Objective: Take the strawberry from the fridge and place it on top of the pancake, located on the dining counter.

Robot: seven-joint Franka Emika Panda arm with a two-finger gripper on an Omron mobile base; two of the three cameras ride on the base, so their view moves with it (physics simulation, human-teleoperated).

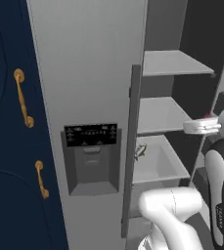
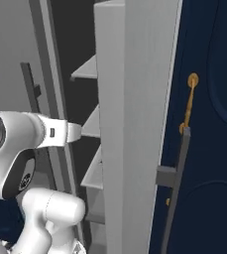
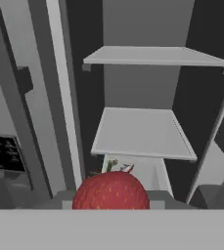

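Strawberry, unlabelled, sits in the gripper before the fridge.

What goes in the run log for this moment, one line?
phase: carrying out | tool: shut on strawberry | fridge: right door open, a few items on third shelf down | pancake: not yet reached

flat, even rendered light with no visible source. the fridge door faces read pale grey and fairly bright, while its interior walls fall to near black behind lighter shelves. shadows are soft and faint. no glare. edges look slightly soft and pixelated, and the strawberry shows coarse texture up close.
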